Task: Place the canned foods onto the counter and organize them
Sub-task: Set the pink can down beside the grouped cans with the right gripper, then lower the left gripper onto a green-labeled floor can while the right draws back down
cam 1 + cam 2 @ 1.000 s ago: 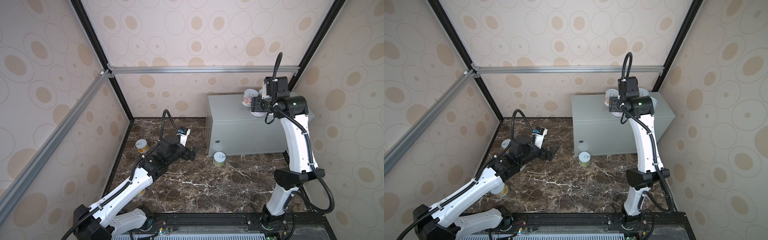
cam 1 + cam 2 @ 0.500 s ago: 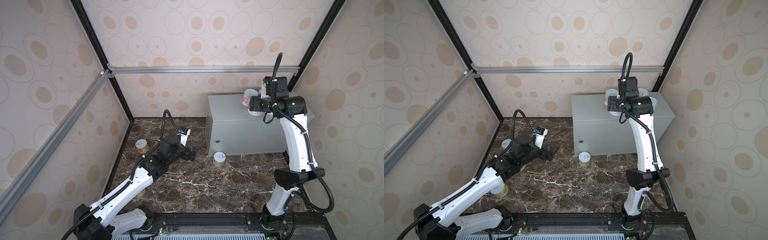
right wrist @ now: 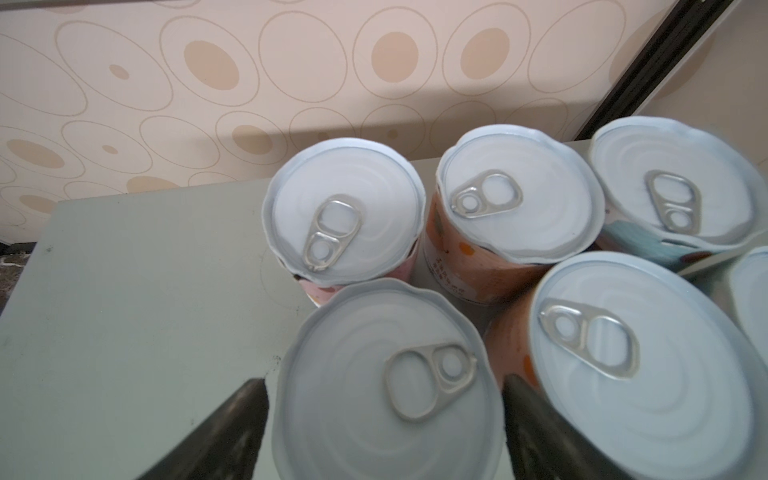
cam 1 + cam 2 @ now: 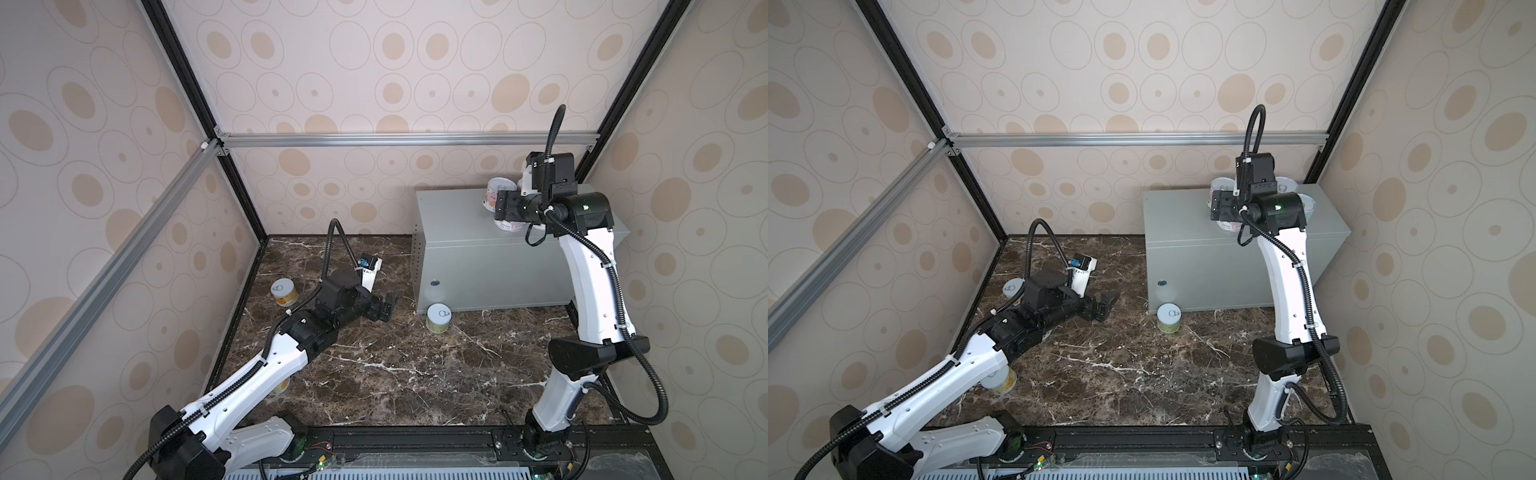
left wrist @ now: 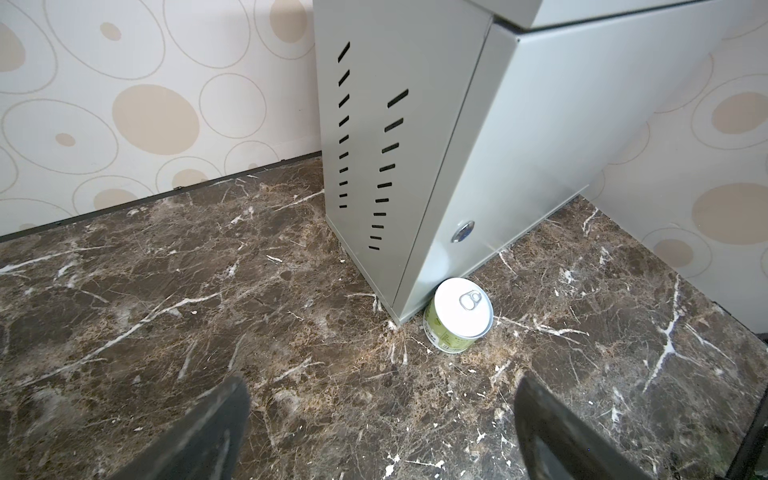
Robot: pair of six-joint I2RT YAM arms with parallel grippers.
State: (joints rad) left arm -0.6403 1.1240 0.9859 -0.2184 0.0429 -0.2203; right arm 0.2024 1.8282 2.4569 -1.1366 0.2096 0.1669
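Right hand stands open around a tin near the counter's front edge; a finger squeezed beside an orange tin could tip it. Left hand gapes empty.

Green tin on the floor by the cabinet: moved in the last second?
No. The green tin still stands upright on the marble floor, just below the round lock at the grey cabinet's front left corner, as before.

Left arm stretches low, left hand wide open toward three o'clock; right arm stands tall, right hand spread toward nine o'clock.
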